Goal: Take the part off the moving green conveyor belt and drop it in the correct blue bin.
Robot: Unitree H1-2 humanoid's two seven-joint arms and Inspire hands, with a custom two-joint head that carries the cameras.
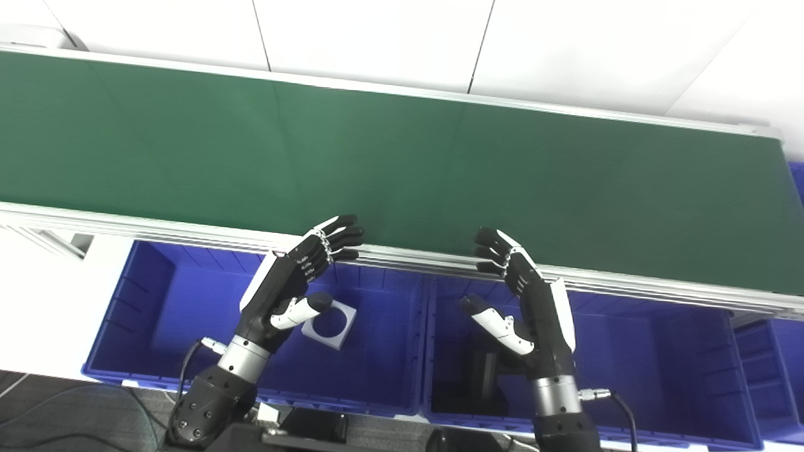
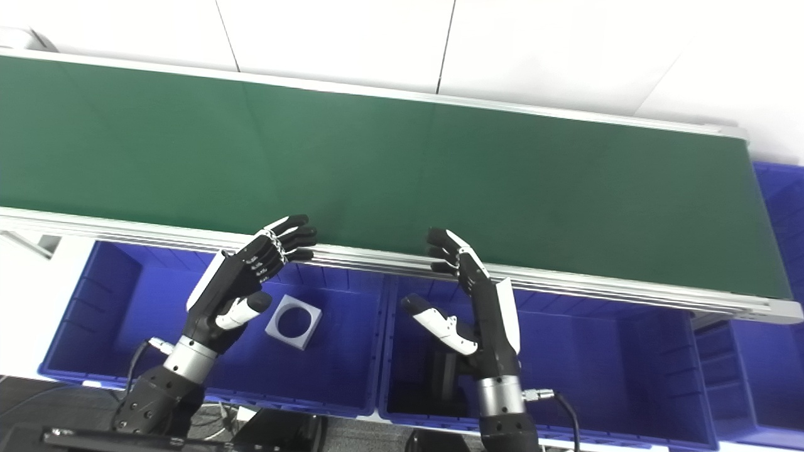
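The green conveyor belt [image 1: 402, 157] runs across the view with no part showing on it. My left hand [image 1: 295, 276] hovers open over the left blue bin [image 1: 157, 295], fingertips reaching the belt's near rail. My right hand [image 1: 527, 295] hovers open over the middle blue bin [image 1: 659, 370], fingertips also at the rail. A pale square part with a round hole [image 2: 293, 321] lies on the floor of the left bin, just right of my left thumb. A dark object [image 2: 446, 370] sits in the middle bin, partly hidden behind my right hand.
The aluminium rail [image 1: 628, 285] edges the belt's near side above the bins. A third blue bin [image 1: 769, 370] stands at the far right. White wall panels rise behind the belt. Cables hang from both wrists.
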